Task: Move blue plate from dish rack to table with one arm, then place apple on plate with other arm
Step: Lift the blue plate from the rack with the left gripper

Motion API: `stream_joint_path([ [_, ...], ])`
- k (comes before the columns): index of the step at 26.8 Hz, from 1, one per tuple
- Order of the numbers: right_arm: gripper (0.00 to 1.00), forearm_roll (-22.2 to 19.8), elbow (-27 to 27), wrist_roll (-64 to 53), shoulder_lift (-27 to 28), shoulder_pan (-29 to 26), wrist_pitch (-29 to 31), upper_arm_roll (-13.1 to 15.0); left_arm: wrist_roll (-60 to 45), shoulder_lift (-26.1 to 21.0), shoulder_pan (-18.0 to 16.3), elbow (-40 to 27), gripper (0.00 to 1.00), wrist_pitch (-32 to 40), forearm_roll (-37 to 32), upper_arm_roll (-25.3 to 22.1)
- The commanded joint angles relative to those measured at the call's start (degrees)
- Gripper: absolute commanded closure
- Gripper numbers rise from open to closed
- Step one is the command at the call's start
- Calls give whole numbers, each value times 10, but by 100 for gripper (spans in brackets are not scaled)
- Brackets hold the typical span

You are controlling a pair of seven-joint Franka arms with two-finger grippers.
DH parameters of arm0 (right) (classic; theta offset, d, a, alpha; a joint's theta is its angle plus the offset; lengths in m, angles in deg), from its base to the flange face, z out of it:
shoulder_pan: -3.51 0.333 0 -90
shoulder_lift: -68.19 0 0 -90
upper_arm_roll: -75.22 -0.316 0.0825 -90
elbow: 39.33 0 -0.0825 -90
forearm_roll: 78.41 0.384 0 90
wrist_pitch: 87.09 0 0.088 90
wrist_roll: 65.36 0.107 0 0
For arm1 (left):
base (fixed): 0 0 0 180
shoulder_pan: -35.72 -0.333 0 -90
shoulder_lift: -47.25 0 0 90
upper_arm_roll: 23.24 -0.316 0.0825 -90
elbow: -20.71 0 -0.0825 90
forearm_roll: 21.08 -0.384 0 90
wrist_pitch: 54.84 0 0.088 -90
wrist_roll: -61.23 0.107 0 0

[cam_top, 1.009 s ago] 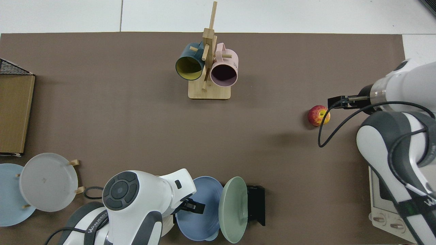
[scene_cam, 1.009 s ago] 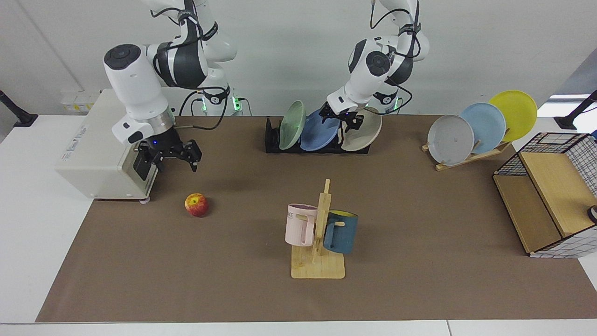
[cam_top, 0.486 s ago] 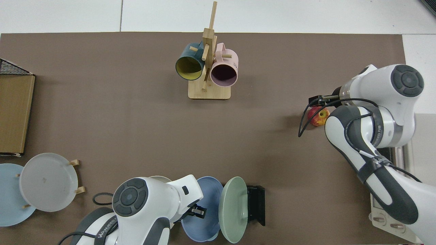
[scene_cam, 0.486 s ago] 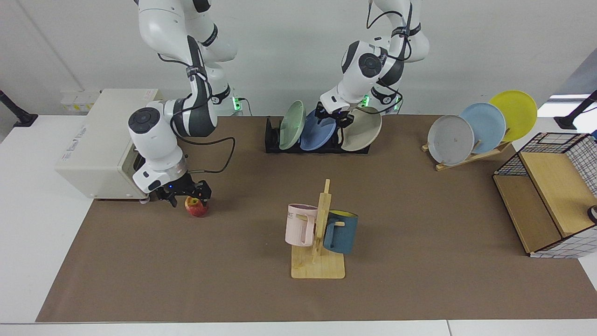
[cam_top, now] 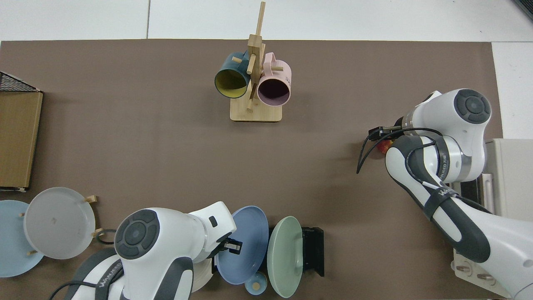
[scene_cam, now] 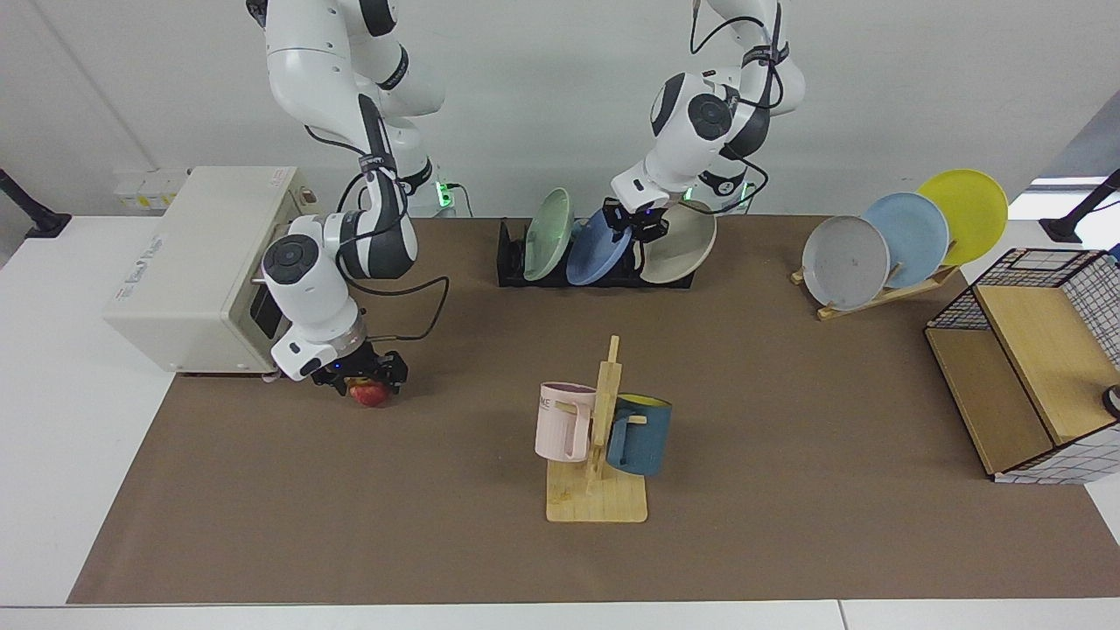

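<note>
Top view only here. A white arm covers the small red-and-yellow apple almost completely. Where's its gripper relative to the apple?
Observer: In the facing view, the right gripper is down on top of the small red-and-yellow apple. Only the apple's lower part shows, resting on the brown table cover.
Operator: And the other arm, lifted clear yet?
Observer: No. The left gripper pinches the periwinkle-blue round plate at its upper rim, but the plate's lower edge sits in the black slotted dish rack.
Operator: Anything hidden under that arm?
Observer: A beige round plate, leaning in the same rack right beside the gripper.
</note>
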Motion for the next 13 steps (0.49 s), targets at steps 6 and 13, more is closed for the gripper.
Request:
stream_joint_path([
  [6,0,3,-20,-19,-10,-4,11,-2,9,-42,-13,99,100,54,-74,-75],
  [13,0,1,-23,-31,-9,-11,12,-2,5,-113,-14,149,100,10,-95,-104],
])
